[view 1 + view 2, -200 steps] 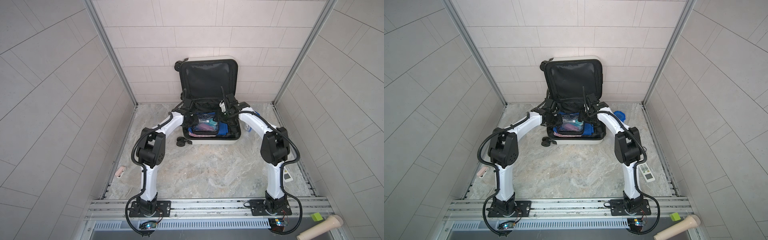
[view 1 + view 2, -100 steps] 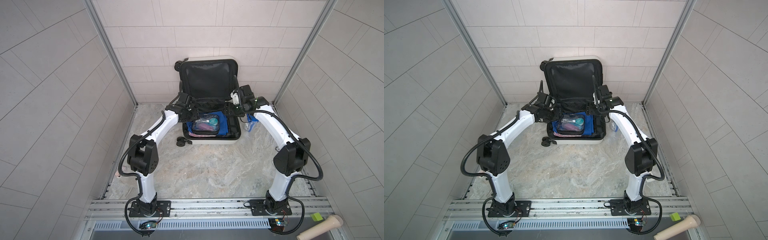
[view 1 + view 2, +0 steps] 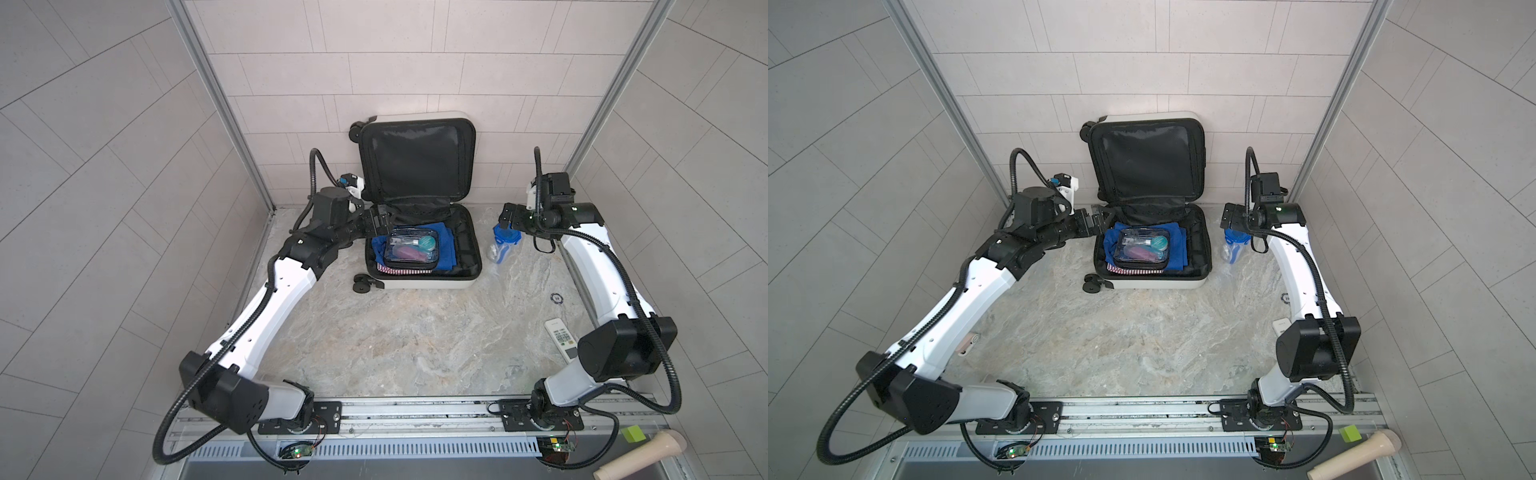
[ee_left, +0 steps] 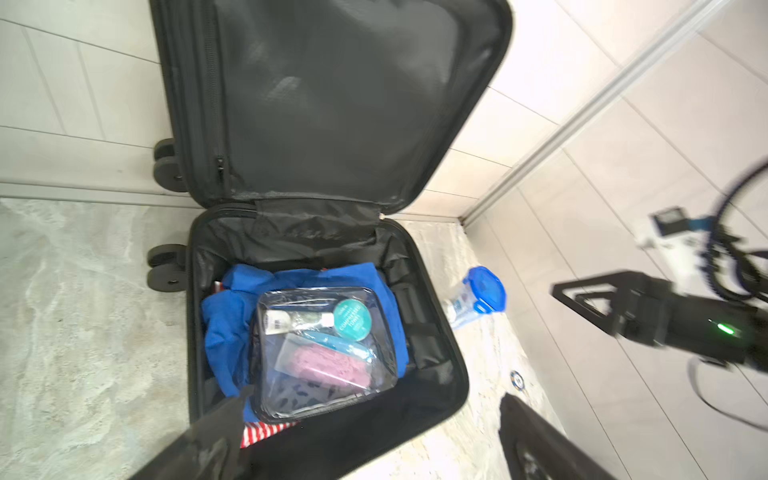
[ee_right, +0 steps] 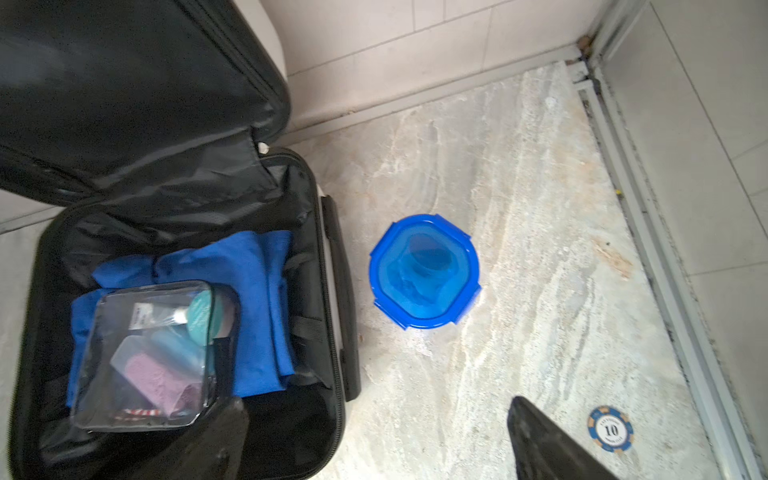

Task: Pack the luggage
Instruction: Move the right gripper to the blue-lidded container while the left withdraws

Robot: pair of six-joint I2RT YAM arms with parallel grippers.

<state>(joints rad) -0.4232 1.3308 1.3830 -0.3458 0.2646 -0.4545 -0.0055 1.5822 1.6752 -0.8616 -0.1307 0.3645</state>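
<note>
Luggage [image 3: 424, 285] lay open on the tabletop [image 3: 395, 345], lid against the back wall, with a clear toiletry pouch [image 3: 410, 248] inside. Left end effector [image 3: 380, 220] hovered at the luggage's left rim, jaws spread wide, empty. Right end effector [image 3: 508, 217] hung right of the luggage, also wide and empty.

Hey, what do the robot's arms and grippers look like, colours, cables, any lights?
The left arm and right arm have white shell links between bulky black joint housings, with ribbed black cable hoses looping alongside. The left gripper and right gripper are black, with flat pointed fingers that have triangular cut-outs. A small green light glows on the right wrist.
</note>
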